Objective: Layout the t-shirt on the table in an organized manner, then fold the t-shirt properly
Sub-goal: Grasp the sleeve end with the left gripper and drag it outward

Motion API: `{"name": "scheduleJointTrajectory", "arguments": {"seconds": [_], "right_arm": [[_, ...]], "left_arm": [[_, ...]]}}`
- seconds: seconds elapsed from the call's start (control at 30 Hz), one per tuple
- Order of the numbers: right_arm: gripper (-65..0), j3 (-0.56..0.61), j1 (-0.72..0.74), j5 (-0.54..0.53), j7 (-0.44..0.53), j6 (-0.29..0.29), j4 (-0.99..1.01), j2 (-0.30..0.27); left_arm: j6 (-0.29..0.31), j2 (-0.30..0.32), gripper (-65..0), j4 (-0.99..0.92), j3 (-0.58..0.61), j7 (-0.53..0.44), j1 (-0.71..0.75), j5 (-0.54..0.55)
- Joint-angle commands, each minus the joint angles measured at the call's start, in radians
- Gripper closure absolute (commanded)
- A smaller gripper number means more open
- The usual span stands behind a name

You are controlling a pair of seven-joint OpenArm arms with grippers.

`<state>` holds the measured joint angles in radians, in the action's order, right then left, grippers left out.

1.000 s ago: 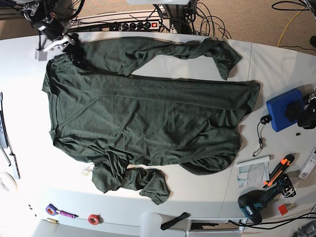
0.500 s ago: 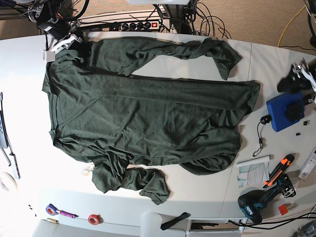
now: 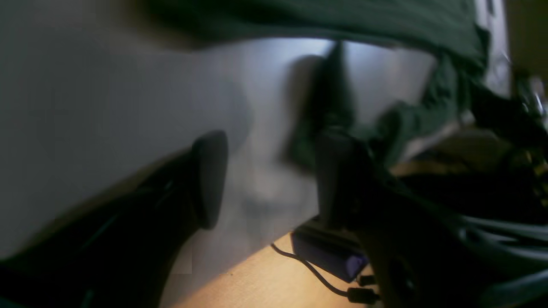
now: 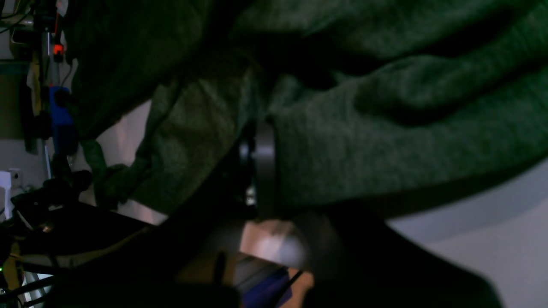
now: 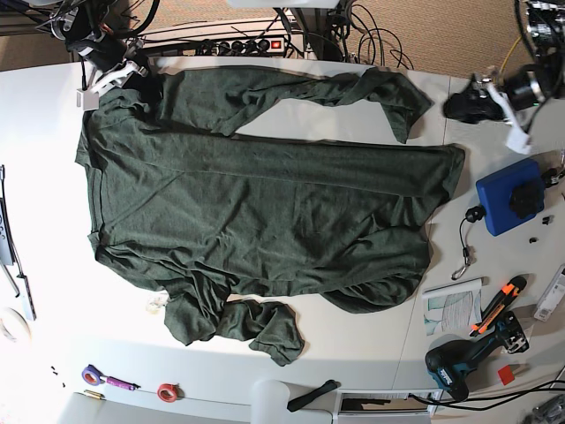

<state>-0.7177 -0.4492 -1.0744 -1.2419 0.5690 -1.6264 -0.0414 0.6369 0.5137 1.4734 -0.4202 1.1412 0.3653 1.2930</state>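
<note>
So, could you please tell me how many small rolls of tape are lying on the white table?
2: a purple roll of tape and a red roll of tape, both near the front-left edge. Others may be hidden.

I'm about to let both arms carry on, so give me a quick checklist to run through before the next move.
1. right gripper shut on the t-shirt corner: ok, fabric is pinched in the right wrist view.
2. left gripper open and empty: ok.
3. Left gripper reaches the shirt: not ok, it is apart from the cloth, over bare table.
4. Shirt flat: not ok, near sleeve bunched, far sleeve twisted.
5. Blue box clear of the left arm: ok.
</note>
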Motion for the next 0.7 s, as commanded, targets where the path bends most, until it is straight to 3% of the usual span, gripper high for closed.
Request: {"name": "scheduleJointTrajectory", "arguments": {"seconds": [0.0, 0.1, 0.3, 0.53, 0.6, 0.67], "right_arm": [[0.0, 0.003, -0.016, 0.088, -0.068, -0.016, 0.005, -0.001], [0.0, 0.003, -0.016, 0.088, -0.068, -0.016, 0.005, -0.001], [0.0, 0.003, -0.016, 0.088, -0.067, -0.016, 0.005, -0.001], [0.0, 0.003, -0.016, 0.088, -0.068, -0.016, 0.005, -0.001], [0.0, 0.003, -0.016, 0.088, -0.068, -0.016, 0.005, -0.001], [0.0, 0.003, -0.016, 0.088, -0.068, -0.016, 0.005, -0.001]], "left_arm": [[-0.008, 0.016, -34.3, 0.007, 0.027, 0.001, 0.003, -0.056], [-0.014, 0.016, -34.3, 0.007, 0.083, -0.043, 0.003, -0.130], [-0.019, 0.015, -34.3, 0.007, 0.143, 0.054, 0.004, -0.098], [-0.019, 0.016, -32.7, 0.007, 0.249, 0.055, 0.005, -0.097], [-0.019, 0.016, -27.7, 0.007, 0.254, 0.048, 0.006, -0.097], [-0.010, 0.016, -13.4, 0.007, 0.251, 0.048, 0.005, -0.096]]}}
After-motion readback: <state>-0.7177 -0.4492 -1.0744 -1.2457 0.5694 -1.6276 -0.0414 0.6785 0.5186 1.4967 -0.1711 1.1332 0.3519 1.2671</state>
